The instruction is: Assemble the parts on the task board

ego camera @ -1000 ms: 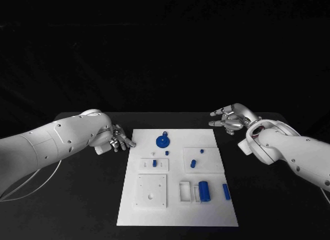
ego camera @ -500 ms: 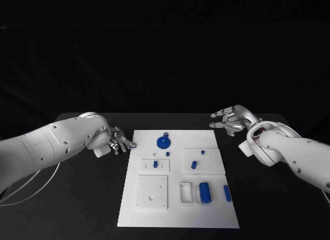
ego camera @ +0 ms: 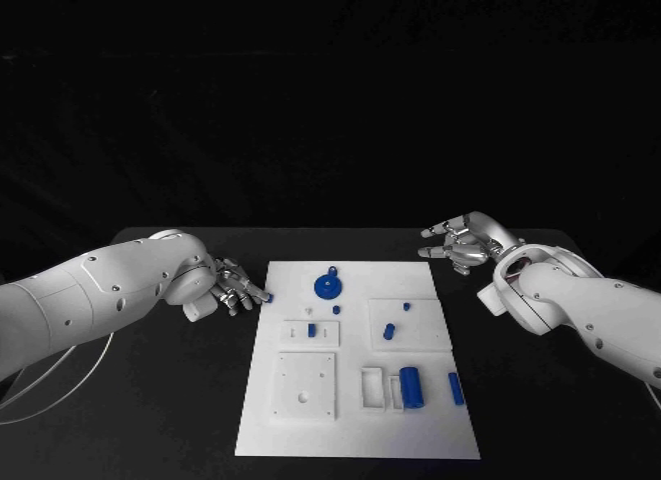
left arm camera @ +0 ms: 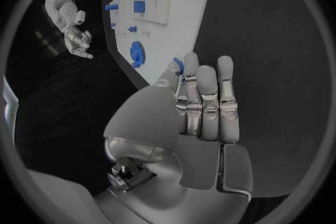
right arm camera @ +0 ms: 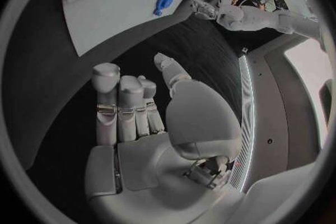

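1. Board: task board (ego camera: 358, 425) is a flat white matte rectangle, long axis running near-to-far at mid table (ego camera: 157, 420), which is black w/ a dull surface.
2. Parts on it, all blue plastic: round disc w/ a small tab (ego camera: 327, 286) at far centre; short peg (ego camera: 389, 328) on a raised white square right of centre; small block (ego camera: 311, 329) on a raised tile left of centre; cylinder lying on its side and slim bar (ego camera: 454, 388) at near right, beside a white open-frame holder (ego camera: 371, 386).
3. Plain white square plate w/ small holes (ego camera: 303, 383) sits near left on the board.
4. Left hand (ego camera: 232, 287), silver metal w/ segmented fingers, is just off the board's far-left edge; fingers lie side by side, partly curled, holding a small blue part at the fingertips. A fingertip reaches about to the board edge; contact can't be told. Its wrist view shows the board edge and disc just past the fingertips (left arm camera: 208, 74).
5. Right hand (ego camera: 461, 242) is off the far-right corner, apart from the board; fingers loosely curled, spread some, nothing in them.
6. Room: bare table strips run along both long sides of the board, and nothing stands over the board's middle and near end.
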